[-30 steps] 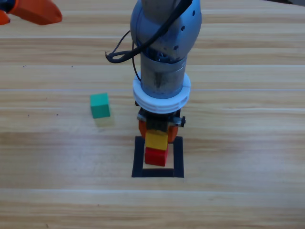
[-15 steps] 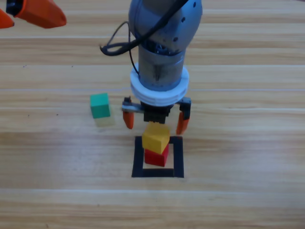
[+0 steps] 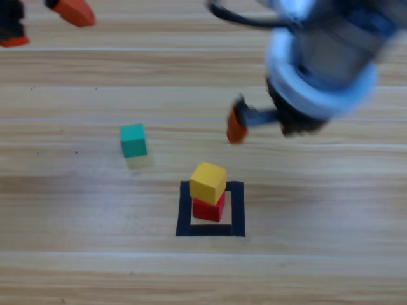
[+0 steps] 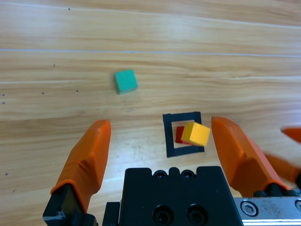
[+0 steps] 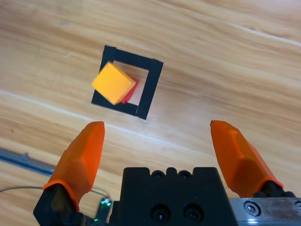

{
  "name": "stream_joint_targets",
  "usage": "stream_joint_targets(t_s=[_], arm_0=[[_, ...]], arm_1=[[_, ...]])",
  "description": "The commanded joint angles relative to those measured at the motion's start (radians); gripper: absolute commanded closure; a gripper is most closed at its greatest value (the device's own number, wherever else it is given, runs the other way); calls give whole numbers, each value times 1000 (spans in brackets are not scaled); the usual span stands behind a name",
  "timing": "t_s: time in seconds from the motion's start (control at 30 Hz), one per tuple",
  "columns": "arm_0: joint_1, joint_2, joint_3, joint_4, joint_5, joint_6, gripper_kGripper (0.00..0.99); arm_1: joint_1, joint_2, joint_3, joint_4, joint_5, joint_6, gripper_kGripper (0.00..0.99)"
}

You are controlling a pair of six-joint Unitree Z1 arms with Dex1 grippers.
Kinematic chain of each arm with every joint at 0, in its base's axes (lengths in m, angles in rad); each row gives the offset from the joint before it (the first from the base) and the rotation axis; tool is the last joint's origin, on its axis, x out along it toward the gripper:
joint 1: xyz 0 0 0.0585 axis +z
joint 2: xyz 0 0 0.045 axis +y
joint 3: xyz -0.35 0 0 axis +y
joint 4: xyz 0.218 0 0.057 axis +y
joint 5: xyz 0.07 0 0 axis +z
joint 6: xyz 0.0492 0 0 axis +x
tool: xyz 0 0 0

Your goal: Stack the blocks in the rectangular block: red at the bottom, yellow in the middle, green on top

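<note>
High view shows the yellow cube (image 3: 208, 182) sitting on the red cube (image 3: 209, 208) inside the rectangular block (image 3: 236, 210), but twisted and overhanging toward the green cube (image 3: 133, 140), which lies apart on the table (image 3: 331, 267), up-left of the outline. The right end effector (image 5: 158, 151), jaws apart and empty, hangs up-right of the outline; the left end effector (image 4: 165, 153), also spread and empty, waits far up-left of it. Setting green on that skewed yellow could likely topple the stack.
</note>
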Motion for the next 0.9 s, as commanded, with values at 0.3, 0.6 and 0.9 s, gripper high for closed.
stream_joint_targets(t_s=[0.3, 0.6, 0.9], arm_0=[[104, 630, -314, 173, -59, -111, 65], [138, 771, -376, 177, -93, -151, 65], [186, 825, -385, 177, -108, -144, 65]], arm_1=[[-56, -475, 711, -527, 148, -323, 0], [-56, -523, 943, -827, 120, -475, 1], [-56, -498, 937, -819, 123, -489, 1]])
